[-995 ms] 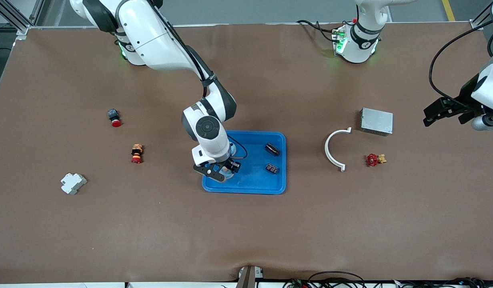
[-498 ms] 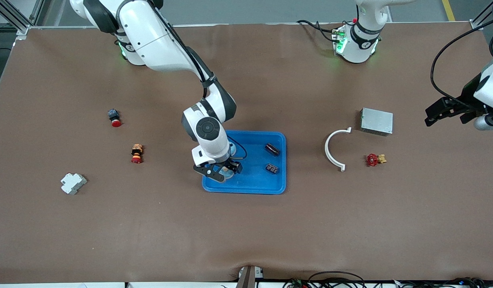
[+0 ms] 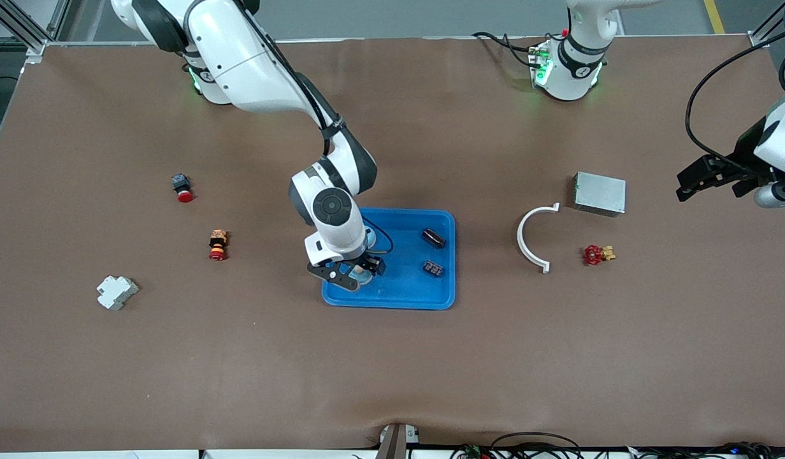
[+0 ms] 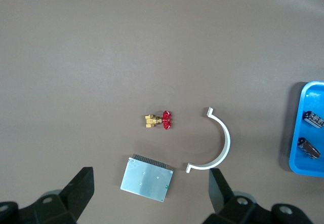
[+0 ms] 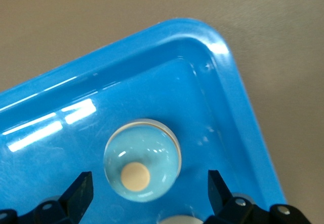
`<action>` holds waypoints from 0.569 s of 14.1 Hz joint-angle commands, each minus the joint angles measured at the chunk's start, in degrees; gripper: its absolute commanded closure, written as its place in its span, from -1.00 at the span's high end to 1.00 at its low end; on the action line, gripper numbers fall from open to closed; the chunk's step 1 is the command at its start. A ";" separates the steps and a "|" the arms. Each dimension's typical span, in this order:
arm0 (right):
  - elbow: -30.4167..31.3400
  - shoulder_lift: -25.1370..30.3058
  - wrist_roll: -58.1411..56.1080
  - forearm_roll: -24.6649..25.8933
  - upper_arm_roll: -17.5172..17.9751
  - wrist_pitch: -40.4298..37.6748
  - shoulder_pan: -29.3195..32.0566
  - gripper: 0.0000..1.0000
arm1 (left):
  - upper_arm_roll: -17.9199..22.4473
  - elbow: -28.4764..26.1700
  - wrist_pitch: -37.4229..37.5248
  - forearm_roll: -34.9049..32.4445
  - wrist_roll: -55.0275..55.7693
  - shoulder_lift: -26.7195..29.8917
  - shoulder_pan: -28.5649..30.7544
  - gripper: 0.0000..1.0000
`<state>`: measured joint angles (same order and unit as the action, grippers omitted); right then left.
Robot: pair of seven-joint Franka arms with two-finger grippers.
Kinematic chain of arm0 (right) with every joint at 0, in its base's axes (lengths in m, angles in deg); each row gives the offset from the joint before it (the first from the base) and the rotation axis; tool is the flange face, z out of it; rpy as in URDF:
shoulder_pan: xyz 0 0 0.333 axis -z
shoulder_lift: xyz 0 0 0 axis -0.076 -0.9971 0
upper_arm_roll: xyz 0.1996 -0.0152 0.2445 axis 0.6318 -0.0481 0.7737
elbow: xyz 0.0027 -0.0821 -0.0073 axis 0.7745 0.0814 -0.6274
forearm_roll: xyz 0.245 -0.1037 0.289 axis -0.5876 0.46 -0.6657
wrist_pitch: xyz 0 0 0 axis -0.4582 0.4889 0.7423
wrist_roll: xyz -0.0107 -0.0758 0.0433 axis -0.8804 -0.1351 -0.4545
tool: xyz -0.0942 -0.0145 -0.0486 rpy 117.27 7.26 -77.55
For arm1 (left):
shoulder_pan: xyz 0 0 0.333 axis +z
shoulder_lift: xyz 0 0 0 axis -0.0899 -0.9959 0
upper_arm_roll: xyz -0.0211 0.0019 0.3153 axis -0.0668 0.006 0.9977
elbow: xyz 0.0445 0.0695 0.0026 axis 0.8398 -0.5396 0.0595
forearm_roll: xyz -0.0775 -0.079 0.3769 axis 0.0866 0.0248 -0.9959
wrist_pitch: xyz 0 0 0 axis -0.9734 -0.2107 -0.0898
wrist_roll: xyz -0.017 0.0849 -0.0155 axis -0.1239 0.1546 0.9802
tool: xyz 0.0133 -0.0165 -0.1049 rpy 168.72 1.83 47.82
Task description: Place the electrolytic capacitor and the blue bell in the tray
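Note:
The bright-blue tray [image 3: 405, 296] lies mid-table. My right gripper [image 3: 356, 275] hangs low over its corner toward the right arm's end, nearer the front camera. Its fingers stand open on either side of the blue bell [image 5: 142, 159], a pale-blue dome with a cream button that rests on the tray floor [image 5: 212, 107] without touching the fingertips [image 5: 81, 191]. A dark cylinder, the electrolytic capacitor [image 3: 434, 238], lies in the tray toward the left arm's end, with a second small dark part [image 3: 433, 268] beside it. My left gripper [image 3: 710, 182] waits open, high over the table's end.
Under the left gripper [image 4: 150, 188] are a metal box [image 4: 147, 178], a white curved bracket [image 4: 217, 148] and a red-handled brass valve [image 4: 158, 120]. Toward the right arm's end lie two red-capped buttons [image 3: 183, 187] [image 3: 218, 245] and a white plastic block [image 3: 116, 292].
The right gripper's fingers have spread apart and let go of the bell, which now rests in the tray. The left gripper has barely moved.

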<state>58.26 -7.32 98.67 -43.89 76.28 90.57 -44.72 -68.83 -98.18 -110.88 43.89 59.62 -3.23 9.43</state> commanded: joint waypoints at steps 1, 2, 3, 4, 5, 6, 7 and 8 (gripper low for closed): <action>-3.24 2.33 -4.81 0.04 0.14 -9.63 1.24 1.00 | -0.07 1.60 1.36 1.04 -0.77 -0.62 0.03 1.00; -3.43 3.21 -8.05 -0.05 0.14 -11.66 2.21 1.00 | -0.07 1.60 1.36 1.04 -0.86 -0.62 0.12 1.00; -3.26 4.43 -11.74 -0.40 0.14 -12.64 3.44 1.00 | -0.07 1.60 1.36 1.04 -0.86 -0.62 0.12 1.00; -3.08 5.32 -16.30 -0.40 0.05 -14.31 4.67 1.00 | -0.07 1.60 1.36 1.04 -0.86 -0.62 0.03 1.00; -2.99 6.46 -20.52 -0.40 -0.03 -16.67 5.90 1.00 | -0.07 1.60 1.45 1.04 -0.86 -0.62 0.03 1.00; -2.99 7.68 -23.78 -0.32 -0.21 -18.43 7.13 1.00 | -0.07 1.51 1.45 1.04 -0.86 -0.62 0.03 1.00; -2.73 9.18 -26.25 -0.14 -0.39 -19.58 8.44 1.00 | -0.07 1.51 1.45 0.95 -0.95 -0.79 0.03 1.00; -2.73 10.50 -28.80 0.29 -0.39 -20.73 9.76 1.00 | -0.07 1.59 1.45 0.86 -0.95 -0.97 0.12 1.00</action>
<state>54.32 -0.30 74.59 -44.02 75.29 72.18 -37.33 -68.84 -98.17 -110.74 43.89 59.62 -3.31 9.37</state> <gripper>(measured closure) 0.000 0.000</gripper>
